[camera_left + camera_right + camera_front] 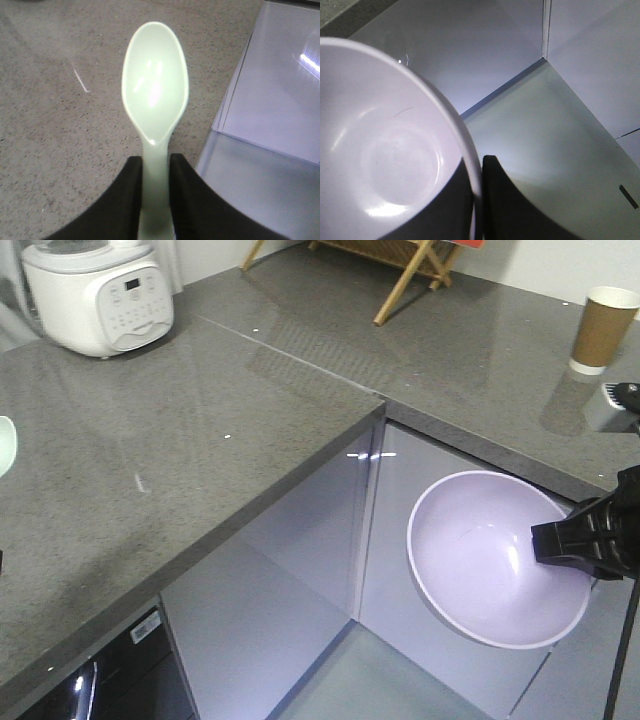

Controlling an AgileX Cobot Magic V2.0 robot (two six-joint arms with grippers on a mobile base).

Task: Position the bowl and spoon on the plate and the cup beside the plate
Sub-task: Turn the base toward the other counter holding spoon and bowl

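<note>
While the right gripper [478, 200] pinches the bowl [490, 560] by its rim, tilted off the countertop [150, 480] edge before the cabinet fronts [300, 570], the left gripper [155, 200] clamps the spoon [155, 90] handle above the countertop. We judge both light, stiff, glossy plastic — a rim pinch may slip. The cup [603, 328] stands far right on the countertop — we see no plate.

Cooker [97, 295] sits back left on the counter [200, 460], cup [603, 330] back right. Bowl [480, 560] is off the counter's edge, in front of the cabinets [300, 550]. Spoon [155, 85] is over the counter's far left.
</note>
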